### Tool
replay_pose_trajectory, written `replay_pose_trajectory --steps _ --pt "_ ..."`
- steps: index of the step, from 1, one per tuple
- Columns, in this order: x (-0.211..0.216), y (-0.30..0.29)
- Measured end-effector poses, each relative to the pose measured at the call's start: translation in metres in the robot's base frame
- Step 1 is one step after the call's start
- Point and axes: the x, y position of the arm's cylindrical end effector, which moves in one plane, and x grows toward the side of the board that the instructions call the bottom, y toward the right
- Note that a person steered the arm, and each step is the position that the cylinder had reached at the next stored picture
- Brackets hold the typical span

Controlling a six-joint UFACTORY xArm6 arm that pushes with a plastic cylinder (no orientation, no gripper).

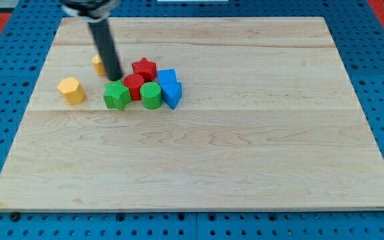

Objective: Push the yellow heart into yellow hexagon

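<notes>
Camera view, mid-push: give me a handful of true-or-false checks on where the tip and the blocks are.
1. My tip is beside the partly hidden yellow block, on its right in the view. True.
2. The two yellow blocks touch. False: the yellow hexagon sits apart, lower left.
3. The green star lies right of the green cylinder. False: it lies to its left.
4. The red star is at the top of the cluster. True.
5. Blue blocks are on the cluster's right. True.
</notes>
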Motion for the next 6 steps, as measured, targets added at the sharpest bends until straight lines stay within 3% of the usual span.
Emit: replay_pose_trajectory --steps 1,2,4,5,6 --pt "-0.039 -0.012" --pt "-0.050 -0.062" --pt "-0.021 -0.074" --pt "-0.018 -0.038" --pt "-0.004 -0.065"
